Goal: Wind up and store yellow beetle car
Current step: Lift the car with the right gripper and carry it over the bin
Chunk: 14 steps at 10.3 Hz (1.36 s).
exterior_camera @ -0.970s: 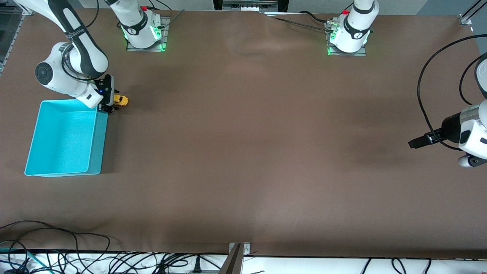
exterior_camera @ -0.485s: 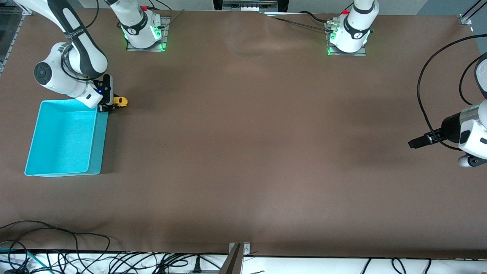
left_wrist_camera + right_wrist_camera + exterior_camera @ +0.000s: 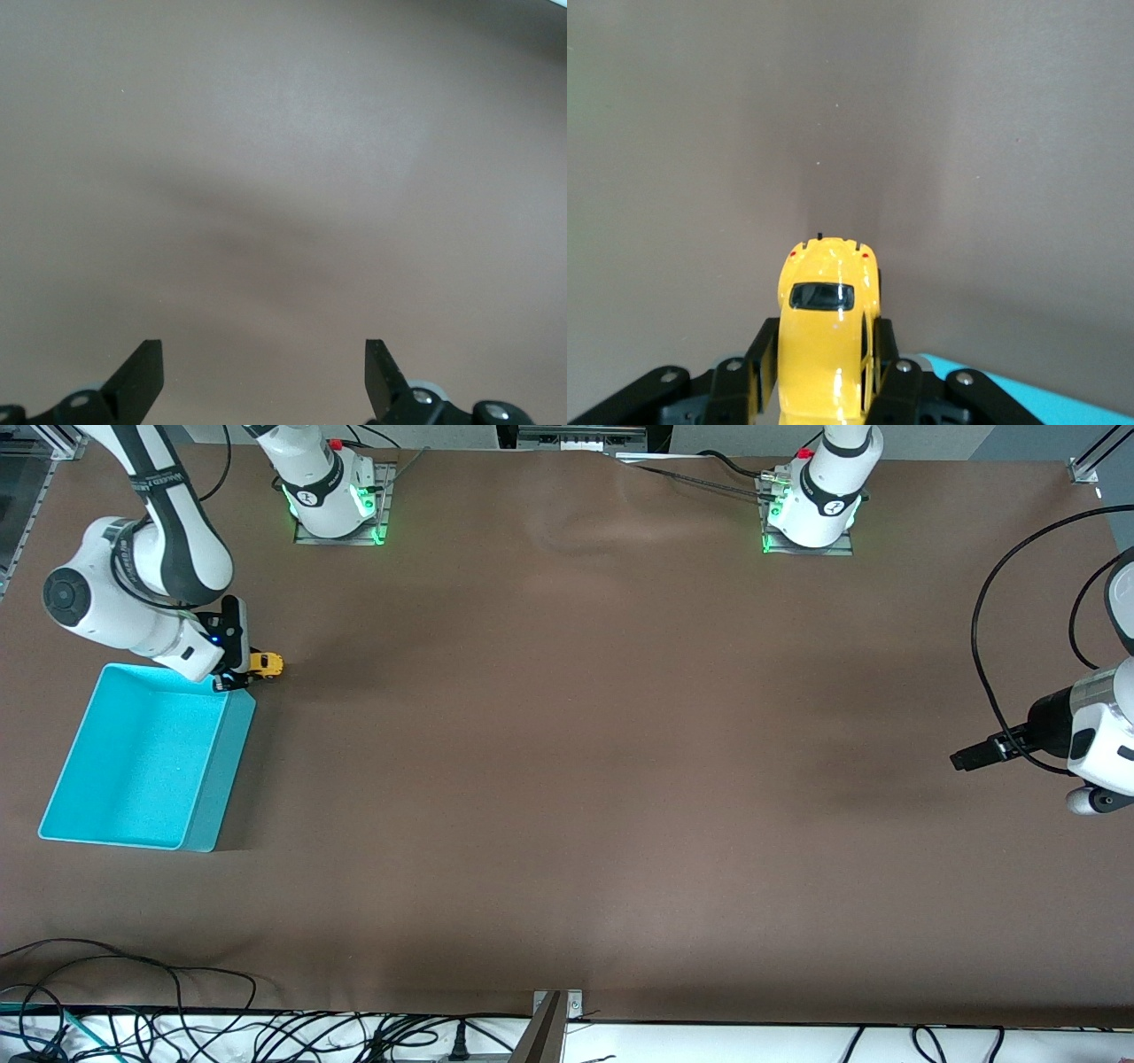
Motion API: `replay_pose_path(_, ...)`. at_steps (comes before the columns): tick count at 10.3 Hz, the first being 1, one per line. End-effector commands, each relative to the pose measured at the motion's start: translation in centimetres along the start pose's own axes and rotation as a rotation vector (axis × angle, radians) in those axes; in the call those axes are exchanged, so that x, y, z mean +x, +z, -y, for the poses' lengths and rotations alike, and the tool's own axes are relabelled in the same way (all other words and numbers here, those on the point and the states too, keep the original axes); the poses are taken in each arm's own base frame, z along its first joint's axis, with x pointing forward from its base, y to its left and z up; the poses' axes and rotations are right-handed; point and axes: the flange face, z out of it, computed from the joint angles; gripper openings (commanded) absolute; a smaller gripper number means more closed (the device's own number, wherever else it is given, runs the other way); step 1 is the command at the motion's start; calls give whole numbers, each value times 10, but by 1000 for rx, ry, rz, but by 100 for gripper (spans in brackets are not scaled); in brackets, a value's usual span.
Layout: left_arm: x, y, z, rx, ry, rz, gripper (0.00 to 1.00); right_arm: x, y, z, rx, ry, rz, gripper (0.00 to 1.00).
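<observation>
Yellow beetle car [image 3: 827, 341]: clamped between the two fingers [image 3: 764, 356] of the right gripper [image 3: 237, 674], one finger pressed to each flank, rounded end jutting out past the fingertips, roof and dark window facing up. Seen from the front camera [image 3: 265, 662] just beside the corner of the turquoise bin [image 3: 199, 828] that is farthest from that camera, at the right arm's end of the table [image 3: 567, 779]; could not tell whether wheels touched the brown surface. Bin rim glimpsed just under one finger in the right wrist view [image 3: 1063, 398]. Left gripper [image 3: 264, 376]: fingers [image 3: 142, 376] spread wide apart, nothing between them, only bare brown tabletop ahead; waited at the left arm's end of the table [image 3: 970, 757].
</observation>
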Motion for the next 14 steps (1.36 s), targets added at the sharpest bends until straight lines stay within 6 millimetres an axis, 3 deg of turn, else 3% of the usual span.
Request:
replay_pose_path(1, -1, -3, -1, -24, 17, 7, 100, 2, -33, -3, 29, 20, -1, 0)
replay_pose_path(5, -2, -2, -2, -25, 17, 9, 100, 0, -94, -5, 66, 18, -4, 0)
replay_pose_path(8, -2, -2, -3, -25, 17, 9, 100, -27, -118, -21, 59, 5, 63, 0)
replay_pose_path(11, -2, -2, -3, -26, 15, 10, 100, -85, -106, -58, 86, -19, 146, 0)
replay_pose_path(14, -8, -3, -9, -14, 38, 24, 100, -131, -62, -88, 115, -23, 136, 0)
